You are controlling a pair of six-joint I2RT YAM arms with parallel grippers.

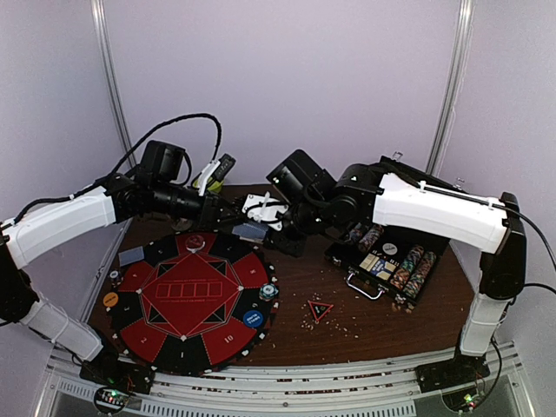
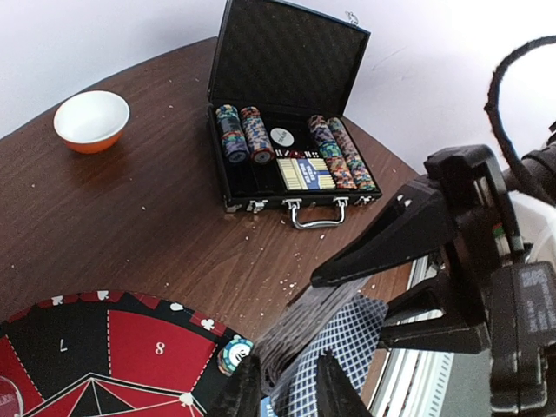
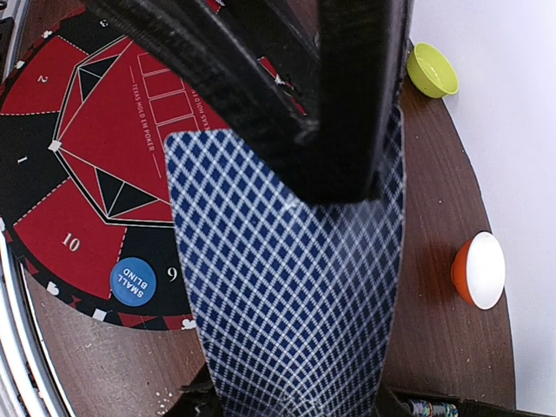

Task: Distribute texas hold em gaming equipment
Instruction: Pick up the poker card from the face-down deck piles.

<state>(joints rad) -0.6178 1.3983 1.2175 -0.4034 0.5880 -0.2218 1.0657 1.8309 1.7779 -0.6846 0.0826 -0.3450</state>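
While the right pincer point(image 3: 323, 169) clamps them, cards point(image 3: 295, 304) show blue-lattice backs.

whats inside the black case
In the case: striped chips in rows at both ends, a white disc and card boxes in the middle, foam lining the lid. Anything under the chips is covered; in the top view the right arm hides its back part.

Matt wooden table point(image 2: 130, 208), brown grain; cards point(image 3: 295, 304) smooth paper; case lid point(image 2: 287, 52) foam-lined; handle point(image 2: 317, 219) shiny metal.
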